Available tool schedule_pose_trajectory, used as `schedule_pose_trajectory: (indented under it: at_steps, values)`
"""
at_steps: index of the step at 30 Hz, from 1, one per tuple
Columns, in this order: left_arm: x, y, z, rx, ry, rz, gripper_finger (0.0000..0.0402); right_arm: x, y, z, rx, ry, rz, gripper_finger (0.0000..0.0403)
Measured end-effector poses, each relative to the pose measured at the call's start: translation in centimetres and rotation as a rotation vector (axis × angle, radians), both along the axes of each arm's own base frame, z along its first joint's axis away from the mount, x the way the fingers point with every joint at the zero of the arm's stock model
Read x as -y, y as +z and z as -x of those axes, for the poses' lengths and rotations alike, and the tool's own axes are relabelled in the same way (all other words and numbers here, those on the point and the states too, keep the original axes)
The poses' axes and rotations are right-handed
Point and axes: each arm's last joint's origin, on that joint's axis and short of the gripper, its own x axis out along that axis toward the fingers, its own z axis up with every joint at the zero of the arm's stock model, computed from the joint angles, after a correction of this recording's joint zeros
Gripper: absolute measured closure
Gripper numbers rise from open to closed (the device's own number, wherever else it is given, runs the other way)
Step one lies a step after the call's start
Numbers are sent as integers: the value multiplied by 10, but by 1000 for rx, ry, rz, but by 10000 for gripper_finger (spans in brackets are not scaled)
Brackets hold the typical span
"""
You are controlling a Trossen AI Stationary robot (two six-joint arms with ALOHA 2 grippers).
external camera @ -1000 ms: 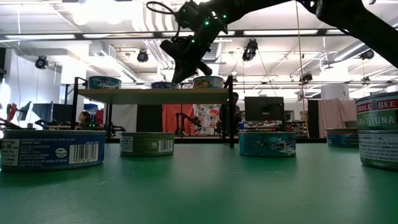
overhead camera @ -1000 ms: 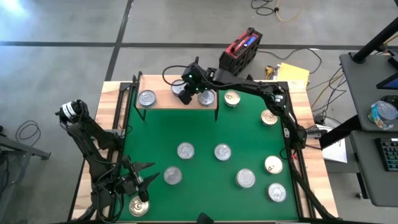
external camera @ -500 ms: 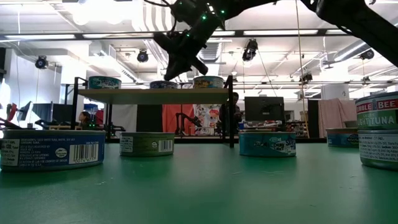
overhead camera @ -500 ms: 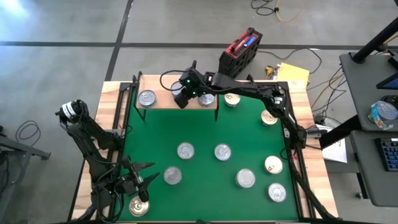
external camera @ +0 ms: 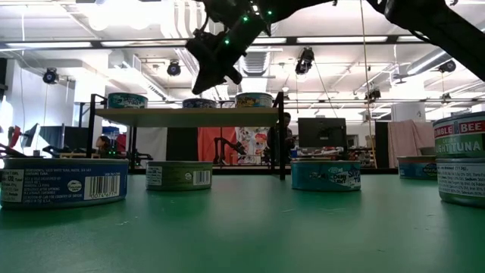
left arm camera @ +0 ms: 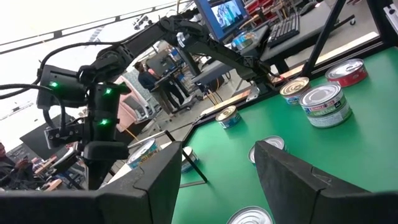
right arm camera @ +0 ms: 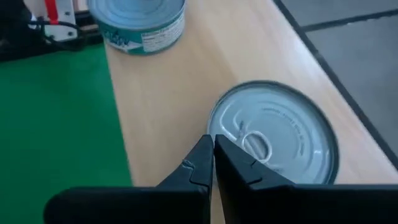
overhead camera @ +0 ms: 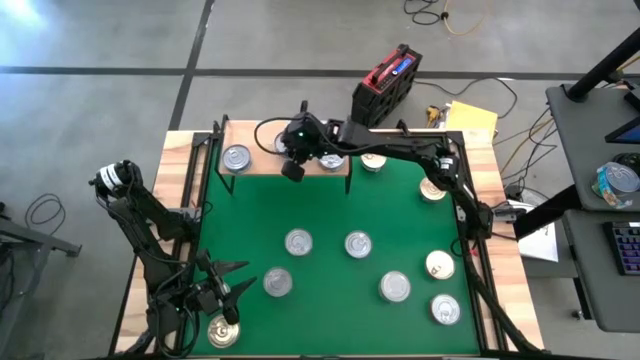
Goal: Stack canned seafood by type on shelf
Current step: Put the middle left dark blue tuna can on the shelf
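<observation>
The shelf point(overhead camera: 262, 166) stands at the mat's far edge. It bears a teal-sided tin point(overhead camera: 237, 157) at its left, a silver-topped tin point(right arm camera: 273, 134) in the middle and a third tin point(overhead camera: 332, 158) at its right. My right gripper point(overhead camera: 292, 169) hovers shut over the shelf's front edge, and its fingertips point(right arm camera: 213, 152) stand just above the middle tin's rim without touching it. Several more tins lie on the green mat point(overhead camera: 330, 205), among them two at its middle point(overhead camera: 298, 241) point(overhead camera: 358, 243). My left gripper point(left arm camera: 217, 180) waits open and level at the near left corner, above a tin point(overhead camera: 222, 331).
More tins lie along the mat's right side point(overhead camera: 432, 188) point(overhead camera: 440, 264) point(overhead camera: 446, 309), and one lies beside the shelf's right end point(overhead camera: 372, 158). A red and black box point(overhead camera: 387, 82) and a yellow sheet point(overhead camera: 470, 120) sit beyond the table's far edge.
My right gripper has drifted toward the table's left and near edges, from above the middle of the shelf to over its front edge. It has rolled about its own length and stayed shut. The tins have kept their places.
</observation>
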Motion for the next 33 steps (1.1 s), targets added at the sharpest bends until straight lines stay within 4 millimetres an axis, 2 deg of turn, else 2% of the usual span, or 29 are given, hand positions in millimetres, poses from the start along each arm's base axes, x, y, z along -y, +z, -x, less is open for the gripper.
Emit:
schedule_pose_trajectory:
  at_steps: [10,16,25,33]
  values:
    - [0,0,0,1,0,1,214,2,0,-10,75,98,122,394]
    - [0,0,0,-1,0,-2,214,20,1,-5,66,104,185,394]
    - [0,0,0,-1,0,-3,214,47,-7,8,34,9,117,394]
    - [0,0,0,-1,0,-3,214,43,-14,13,-48,-5,71,394]
